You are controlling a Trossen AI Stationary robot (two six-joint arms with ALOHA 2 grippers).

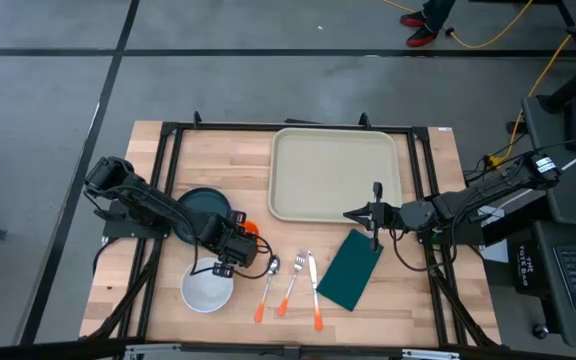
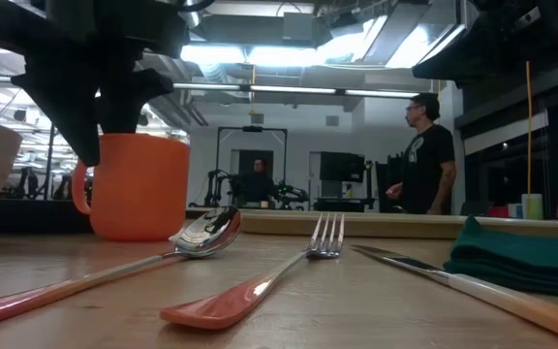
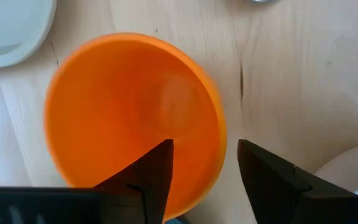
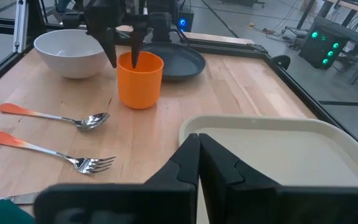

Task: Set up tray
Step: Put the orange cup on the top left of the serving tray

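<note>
The left gripper (image 4: 124, 53) straddles the rim of the orange cup (image 4: 140, 79), fingers spread, one inside and one outside. The right gripper (image 1: 360, 214), fingers pressed together, hovers beside the beige tray (image 1: 334, 172), which lies at the table's far edge.

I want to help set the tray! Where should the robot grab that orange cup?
Probably by the rim wall of the orange plastic cup, coming straight down from above. It stands upright with its mouth open, and the left gripper already hangs over it with open jaws, one finger inside the rim, the other outside.
</note>
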